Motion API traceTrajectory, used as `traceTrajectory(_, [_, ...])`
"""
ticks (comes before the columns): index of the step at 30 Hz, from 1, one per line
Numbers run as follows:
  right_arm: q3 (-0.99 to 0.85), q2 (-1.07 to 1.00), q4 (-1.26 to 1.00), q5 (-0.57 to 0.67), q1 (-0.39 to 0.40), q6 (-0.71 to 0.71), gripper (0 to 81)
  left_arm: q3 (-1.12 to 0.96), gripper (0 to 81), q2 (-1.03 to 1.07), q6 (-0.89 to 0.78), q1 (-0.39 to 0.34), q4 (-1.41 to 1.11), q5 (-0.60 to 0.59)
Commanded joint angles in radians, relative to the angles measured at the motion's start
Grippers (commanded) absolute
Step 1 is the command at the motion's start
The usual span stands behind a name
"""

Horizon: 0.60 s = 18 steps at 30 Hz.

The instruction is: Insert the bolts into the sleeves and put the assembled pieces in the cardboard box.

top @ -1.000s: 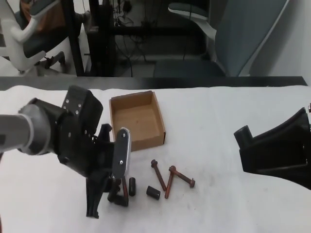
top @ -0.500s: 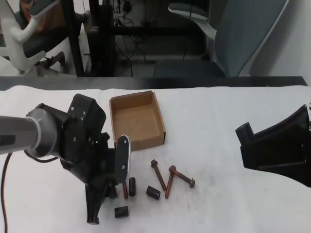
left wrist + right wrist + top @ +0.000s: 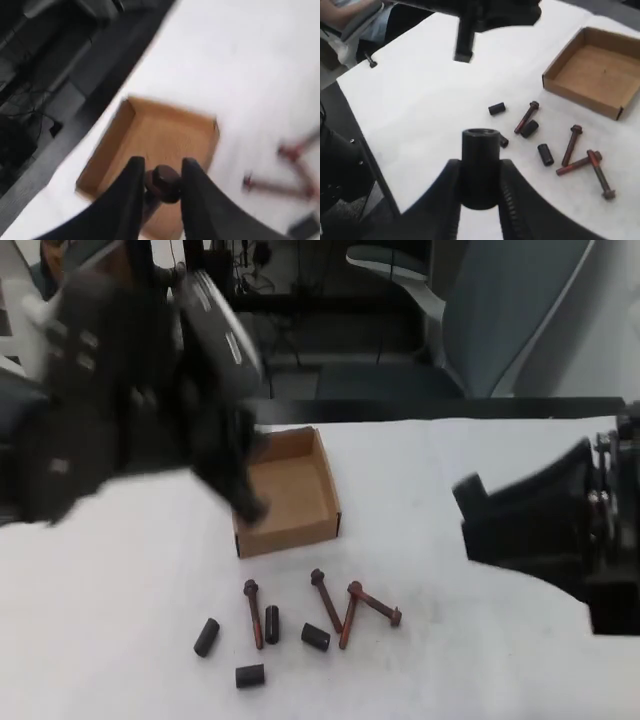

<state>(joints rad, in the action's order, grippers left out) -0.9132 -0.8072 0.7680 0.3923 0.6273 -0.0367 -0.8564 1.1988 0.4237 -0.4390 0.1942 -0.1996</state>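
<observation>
1. Left tool [image 3: 162, 172]: note that its two fingers are clamped on a bolt [image 3: 164, 181]. The dark bolt head sits between the fingers. The tool hangs above the cardboard box [image 3: 165, 127], over the open tray.
2. Right tool [image 3: 480, 172]: note that its fingers are closed around a black sleeve [image 3: 480, 150]. The sleeve stands upright in the grip with its open bore showing at the free end. The tool is held above the white worktop [image 3: 420, 100], clear of the loose parts.
3. In the high view, find the left arm [image 3: 120, 390] raised at the left, its end over the box's near left corner. The right arm [image 3: 540, 530] is at the right, well apart from the box.
4. Cardboard box [image 3: 290, 535]: it rests on the worktop [image 3: 480, 460], behind the loose parts. Its floor is bare brown card.
5. Loose bolts [image 3: 252, 612]: four reddish bolts lie flat on the worktop in front of the box. Two of them meet, the tip of one at the head of the other.
6. Loose sleeves [image 3: 316, 637]: four black sleeves lie among and just beside the bolts. One sleeve lies touching the leftmost bolt.
</observation>
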Motion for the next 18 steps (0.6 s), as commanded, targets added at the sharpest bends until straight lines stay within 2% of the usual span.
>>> traceTrajectory(1, [0.028,-0.001,-0.135,-0.008,0.0,0.022,0.6,-0.015,1.8,-0.146,-0.317,-0.008,-0.133,-0.056])
traceTrajectory(7, [0.134,-0.001,-0.373,-0.029,0.053,0.105,0.6,-0.011,1.8,-0.342,-0.618,-0.062,-0.382,-0.008])
traceTrajectory(10, [0.202,-0.003,-0.522,-0.145,0.104,0.108,0.6,-0.011,1.8,-0.377,-0.695,-0.109,-0.424,0.033])
traceTrajectory(14, [0.29,-0.013,-0.736,-0.275,0.202,0.079,0.6,-0.005,1.8,-0.37,-0.696,-0.211,-0.421,0.116])
traceTrajectory(18, [0.341,-0.07,-0.882,-0.36,0.298,0.074,0.6,0.045,1.8,-0.374,-0.574,-0.314,-0.42,0.224])
